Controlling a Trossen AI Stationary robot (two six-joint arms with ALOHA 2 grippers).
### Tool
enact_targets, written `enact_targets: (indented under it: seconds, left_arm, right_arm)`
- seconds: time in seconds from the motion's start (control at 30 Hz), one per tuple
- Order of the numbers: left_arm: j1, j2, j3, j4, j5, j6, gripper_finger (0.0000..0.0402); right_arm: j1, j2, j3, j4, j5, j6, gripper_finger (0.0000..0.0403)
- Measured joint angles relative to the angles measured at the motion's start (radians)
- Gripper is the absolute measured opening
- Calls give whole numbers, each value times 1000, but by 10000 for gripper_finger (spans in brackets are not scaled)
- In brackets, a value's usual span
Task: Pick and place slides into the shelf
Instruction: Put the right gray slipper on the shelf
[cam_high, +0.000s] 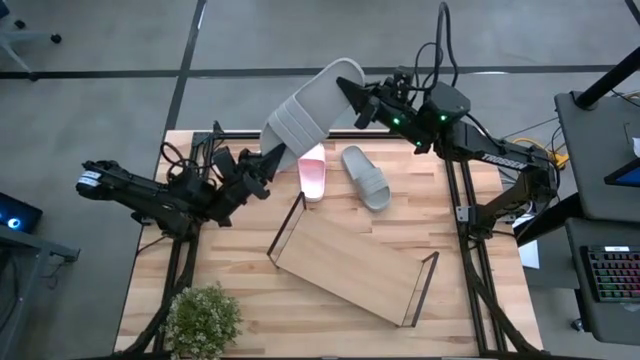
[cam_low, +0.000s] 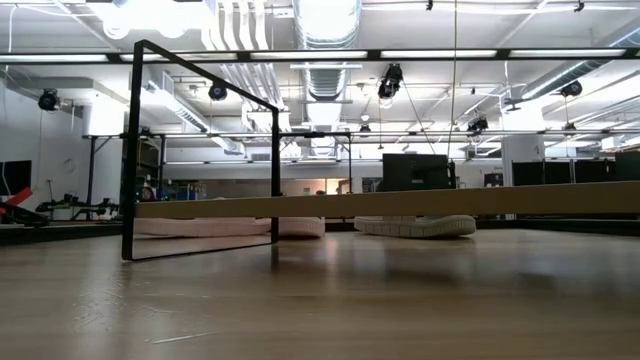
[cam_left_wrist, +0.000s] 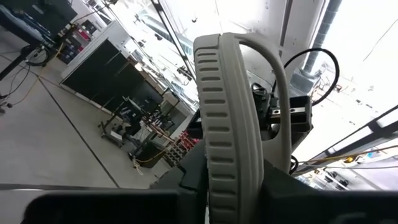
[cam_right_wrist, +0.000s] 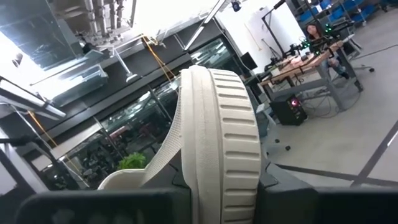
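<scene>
A grey slide with a ribbed strap hangs high over the table's far edge, stretched between both grippers. My left gripper is shut on its strap end and my right gripper on the opposite end. Two pink slides and a second grey slide lie sole-down on the table just beyond the shelf. The shelf's light board sits diagonally, with wire frames at both short ends. The low view shows the shelf board, the second grey slide and neither gripper. My left gripper pinches the grey slide's sole at the end by the ribbed strap, one finger on each face, coming slanting up from the table's left. The slide is lifted clear. My right gripper pinches the sole's other end between its two fingers, reaching from the table's right. The slide spans the two grippers, clear of the table.
A small potted plant stands at the table's near left corner. The shelf's wire frame rises above the board. Bare wood shows to the left of the shelf and along the near edge.
</scene>
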Motion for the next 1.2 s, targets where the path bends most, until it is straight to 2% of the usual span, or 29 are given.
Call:
enact_targets:
  seconds: [0.13, 0.23, 0.37, 0.5, 0.6, 0.7, 0.87, 1.0, 1.1, 1.2]
  left_arm:
    - [1, 0, 0, 1, 3, 7, 69]
    - [1, -9, 0, 0, 10, 77, 79]
    - [1, -46, 0, -14, 21, 149, 96]
    - [0, -88, 0, -60, 16, 155, 119]
    - [-1, -126, -1, -131, 10, 214, 133]
    - [-4, -180, -2, -263, 17, 311, 145]
    - [-9, -280, -2, -518, 146, 360, 156]
    - [-9, -323, -4, -651, 259, 361, 157]
    - [-9, -322, -6, -739, 368, 361, 157]
    - [-13, -281, -8, -803, 403, 388, 157]
  right_arm:
    - [0, 0, 0, -6, 20, 10, 52]
    - [0, -7, -1, -15, 25, 12, 52]
    - [0, -23, -1, -39, 60, 23, 52]
    - [-2, -28, -1, -44, 75, 24, 52]
    - [-2, -30, -1, -65, 76, 25, 52]
    - [-3, -41, -2, -172, 71, 43, 51]
    - [-9, -72, -3, -292, 57, 121, 51]
    - [-28, -95, -1, -371, -25, 182, 51]
    - [-45, -102, -5, -457, -82, 265, 51]
    - [-46, -106, -12, -493, -82, 318, 51]
